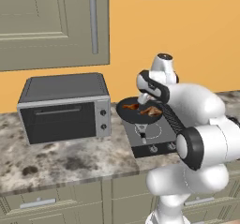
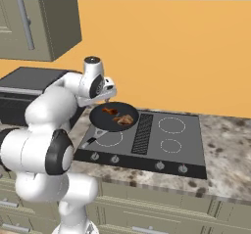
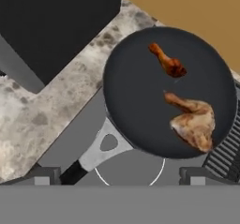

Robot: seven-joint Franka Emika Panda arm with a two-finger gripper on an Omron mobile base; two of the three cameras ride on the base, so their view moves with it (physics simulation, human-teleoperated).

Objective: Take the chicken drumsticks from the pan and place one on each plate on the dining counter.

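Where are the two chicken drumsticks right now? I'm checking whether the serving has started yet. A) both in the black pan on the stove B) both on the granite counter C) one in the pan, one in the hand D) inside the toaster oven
A: both chicken drumsticks lie inside the pan on the stove, and the hand hangs open above it, holding nothing.

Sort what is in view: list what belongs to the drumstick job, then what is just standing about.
For the job:
- two chicken drumsticks, a smaller one and a larger one, both lying in the pan
- black pan on the stove
- gripper, open, above the pan

Standing about:
- toaster oven on the worktop
- stove
- wall cupboard
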